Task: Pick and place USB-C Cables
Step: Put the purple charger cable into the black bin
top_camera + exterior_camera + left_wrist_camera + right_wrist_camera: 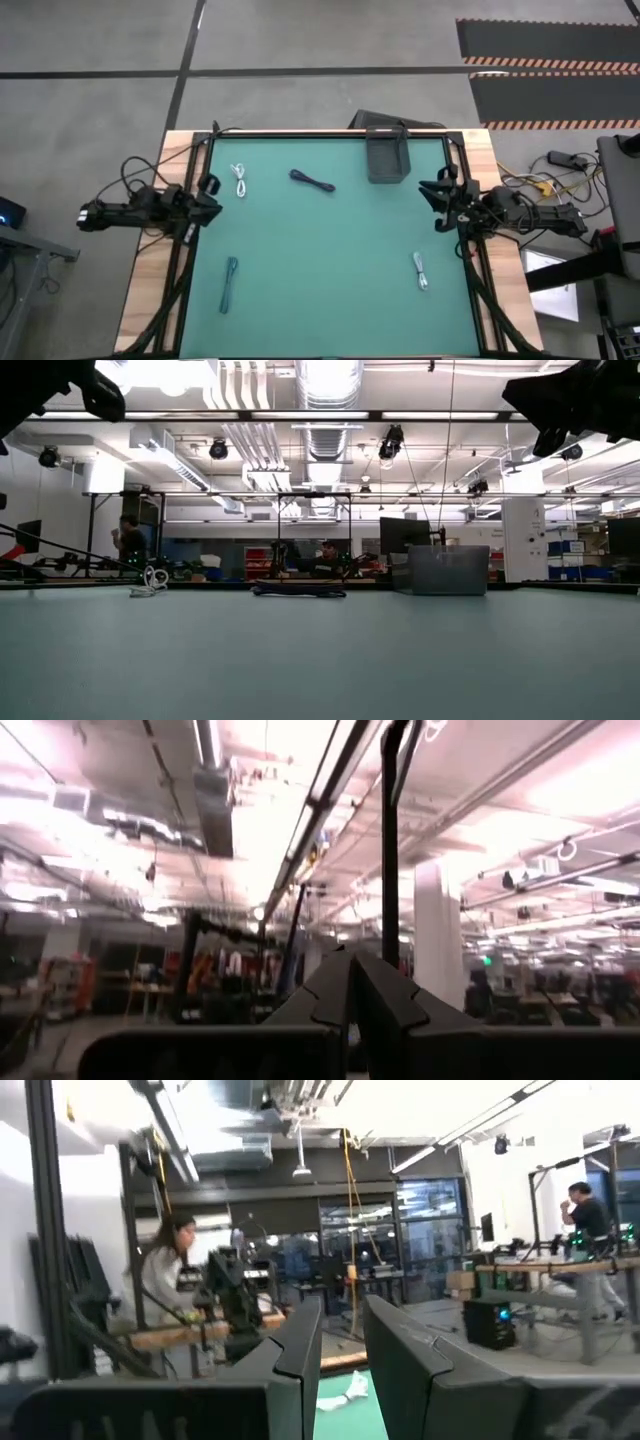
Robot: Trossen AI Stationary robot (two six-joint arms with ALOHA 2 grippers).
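Four small cables lie apart on the green mat. The white cable and the black cable are toward the far side. The teal-blue cable is near left and the light grey cable is near right. My left gripper hovers shut at the mat's left edge, raised above it. My right gripper hovers at the right edge with its fingers a little apart, holding nothing. Between its fingers the white cable shows far off.
A grey open container stands at the mat's far edge, right of centre. A dark frame borders the mat. Loose robot wiring lies beside both arms outside the mat. People stand in the room beyond the table.
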